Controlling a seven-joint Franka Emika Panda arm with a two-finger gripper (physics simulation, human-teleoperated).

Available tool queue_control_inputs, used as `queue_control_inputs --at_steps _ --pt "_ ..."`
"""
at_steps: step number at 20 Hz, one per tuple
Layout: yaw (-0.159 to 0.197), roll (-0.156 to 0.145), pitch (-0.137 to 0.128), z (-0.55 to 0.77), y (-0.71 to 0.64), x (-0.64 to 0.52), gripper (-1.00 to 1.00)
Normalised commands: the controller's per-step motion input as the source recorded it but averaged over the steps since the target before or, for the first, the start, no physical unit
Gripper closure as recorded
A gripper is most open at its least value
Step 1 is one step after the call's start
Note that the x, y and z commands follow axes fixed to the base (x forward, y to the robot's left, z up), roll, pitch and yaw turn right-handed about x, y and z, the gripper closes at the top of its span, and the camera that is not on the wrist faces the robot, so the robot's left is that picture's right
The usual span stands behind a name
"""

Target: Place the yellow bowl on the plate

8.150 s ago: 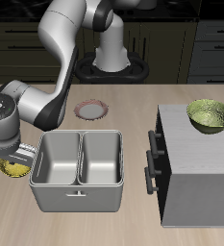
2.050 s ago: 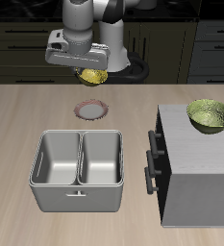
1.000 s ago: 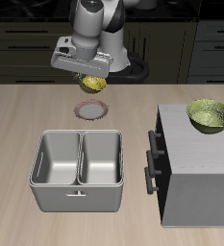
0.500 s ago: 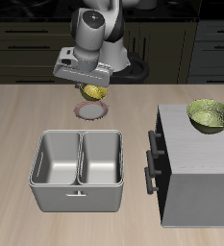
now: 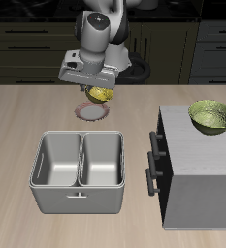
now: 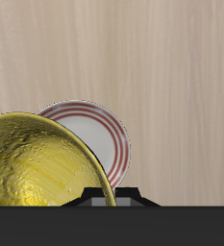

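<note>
Just under the hand (image 5: 97,92) hangs the yellow bowl (image 5: 101,95), pinched by its rim between the two fingers and tipped at a slant rather than level. From the hand's own camera the bowl (image 6: 44,161) fills the near field, its speckled, glossy inside turned toward the lens, and the plate (image 6: 96,135) with its reddish ringed rim peeks out from behind it, lying flat on the pale wooden table (image 6: 161,67). Whether the bowl's lower edge already touches the plate I cannot tell; from the room it sits right above the plate (image 5: 91,112), overlapping its far rim. Nearer the table's front edge than the hand stands a grey metal bin with two compartments (image 5: 79,170), well apart from the plate. Off to the side of the hand, beyond the bin, is a grey cabinet (image 5: 194,165) with dark handles on its face, and on top of it rests a larger yellow-green bowl (image 5: 212,117), upright and well away from the hand. The arm (image 5: 102,29) rises behind the hand, bent over it, with dark cupboards along the back wall.
</note>
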Motion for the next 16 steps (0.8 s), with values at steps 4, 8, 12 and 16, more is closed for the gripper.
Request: queue_control_inputs --at_steps 4,8,12,16 --pt "0.044 0.026 -0.043 0.01 0.05 0.07 1.0" --pt "0.018 -0.006 0.0 -0.05 -0.07 0.05 1.0" --pt "0.046 -0.004 -0.002 -0.17 -0.07 0.08 1.0" --pt "0.017 0.038 0.011 -0.19 -0.03 0.12 1.0"
